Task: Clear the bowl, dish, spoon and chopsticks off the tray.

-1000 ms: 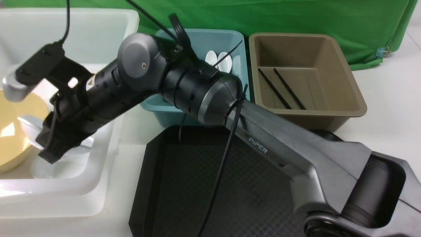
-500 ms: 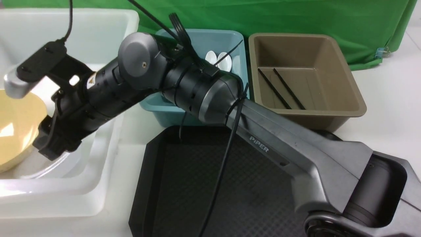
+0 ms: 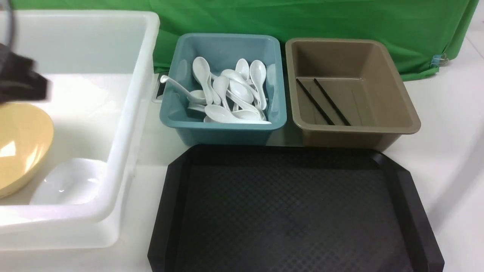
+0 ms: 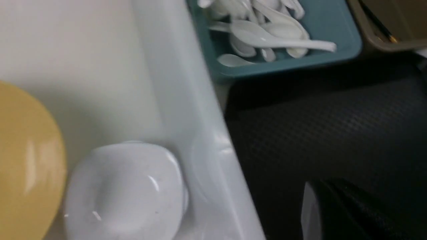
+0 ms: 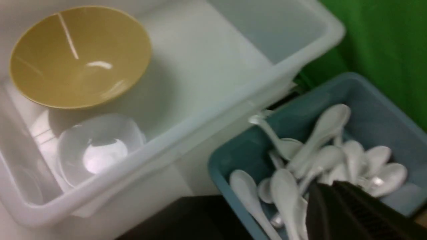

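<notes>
The black tray (image 3: 287, 211) lies bare at the front; it also shows in the left wrist view (image 4: 333, 116). The yellow bowl (image 3: 19, 147) leans inside the white tub (image 3: 75, 217), with a small white dish (image 3: 68, 183) beside it. Several white spoons (image 3: 227, 94) lie heaped in the teal tub (image 3: 223, 126); I cannot tell the task's spoon from the others. The black chopsticks (image 3: 321, 100) lie in the brown tub (image 3: 355, 128). One dark finger (image 4: 337, 213) of my left gripper shows over the tray. One dark finger (image 5: 353, 216) of my right gripper shows over the spoons. Both hold nothing.
A blurred dark arm part (image 3: 20, 81) sits at the left edge over the white tub. A green cloth (image 3: 302, 19) hangs behind the tubs. White tabletop (image 3: 450, 124) lies to the right of the tray and brown tub.
The right arm that stretched across the tray into the white tub has pulled out of the front view. The white dish now lies free beside the bowl.
</notes>
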Controlling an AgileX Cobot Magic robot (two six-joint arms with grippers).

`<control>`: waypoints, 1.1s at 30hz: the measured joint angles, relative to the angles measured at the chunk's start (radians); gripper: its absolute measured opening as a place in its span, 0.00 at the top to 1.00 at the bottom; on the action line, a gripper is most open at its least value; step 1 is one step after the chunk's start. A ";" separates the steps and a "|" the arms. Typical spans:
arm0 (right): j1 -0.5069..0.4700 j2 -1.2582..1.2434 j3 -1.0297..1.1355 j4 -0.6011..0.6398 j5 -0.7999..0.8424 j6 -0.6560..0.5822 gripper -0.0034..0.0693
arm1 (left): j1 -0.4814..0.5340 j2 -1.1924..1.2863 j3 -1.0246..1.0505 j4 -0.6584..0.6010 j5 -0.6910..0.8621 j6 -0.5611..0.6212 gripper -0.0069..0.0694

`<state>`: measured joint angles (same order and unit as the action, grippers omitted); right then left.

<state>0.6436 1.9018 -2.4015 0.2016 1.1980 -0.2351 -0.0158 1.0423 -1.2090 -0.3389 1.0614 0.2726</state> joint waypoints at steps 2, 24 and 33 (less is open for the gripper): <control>-0.006 -0.083 0.086 -0.056 0.001 0.017 0.95 | -0.039 0.000 0.000 0.003 0.005 0.001 0.91; -0.010 -1.686 1.953 -0.833 -1.046 0.782 0.95 | -0.302 -0.643 0.687 -0.032 -0.741 -0.062 0.91; -0.010 -1.711 1.968 -0.837 -1.070 0.791 0.92 | -0.302 -0.766 0.838 -0.008 -0.832 -0.066 0.91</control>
<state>0.6340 0.1911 -0.4334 -0.6358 0.1284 0.5557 -0.3173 0.2766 -0.3712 -0.3471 0.2295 0.2062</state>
